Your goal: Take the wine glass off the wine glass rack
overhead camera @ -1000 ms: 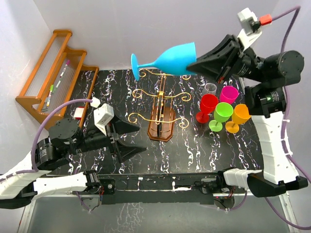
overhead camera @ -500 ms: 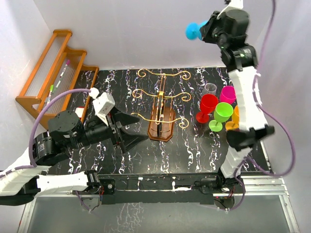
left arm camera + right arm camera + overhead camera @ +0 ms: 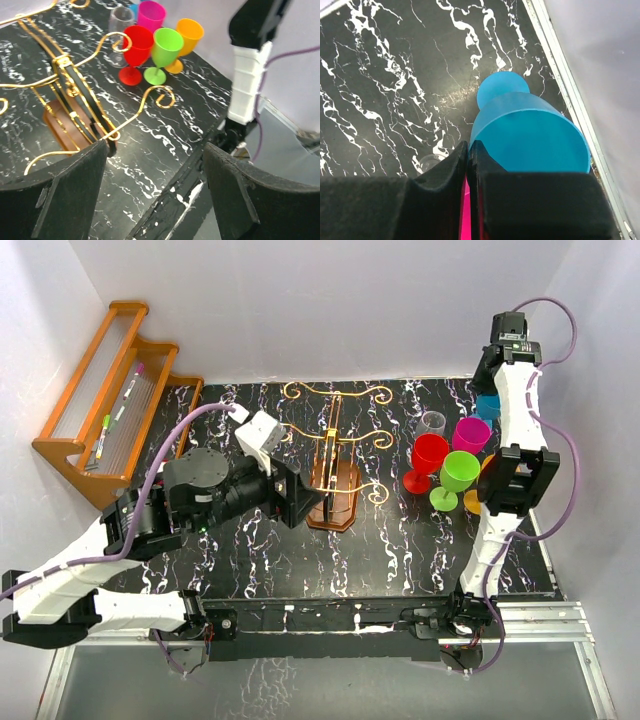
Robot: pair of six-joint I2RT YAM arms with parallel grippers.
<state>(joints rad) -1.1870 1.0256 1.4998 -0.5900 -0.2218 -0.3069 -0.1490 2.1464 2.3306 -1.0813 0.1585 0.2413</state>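
Note:
The blue wine glass (image 3: 487, 405) (image 3: 530, 135) is upright at the back right of the table, behind the other glasses. My right gripper (image 3: 468, 146) is shut on its rim, one finger inside the bowl and one outside. From above, the arm hides most of the gripper. I cannot tell if the foot (image 3: 502, 89) touches the table. The wine glass rack (image 3: 332, 490) (image 3: 75, 100), brown base with gold wire arms, carries no glass. My left gripper (image 3: 303, 495) (image 3: 155, 150) hovers open just left of the rack's base, holding nothing.
Red (image 3: 430, 453), green (image 3: 460, 470), magenta (image 3: 472, 433), orange (image 3: 186, 35) and clear (image 3: 432, 423) glasses stand grouped right of the rack. An orange-brown stepped shelf (image 3: 110, 390) with pens sits at the back left. White walls close in on three sides.
The right arm swung the blue glass from above the rack to the back right corner and lowered it upright. The left gripper moved right to the rack's base and narrowed slightly.

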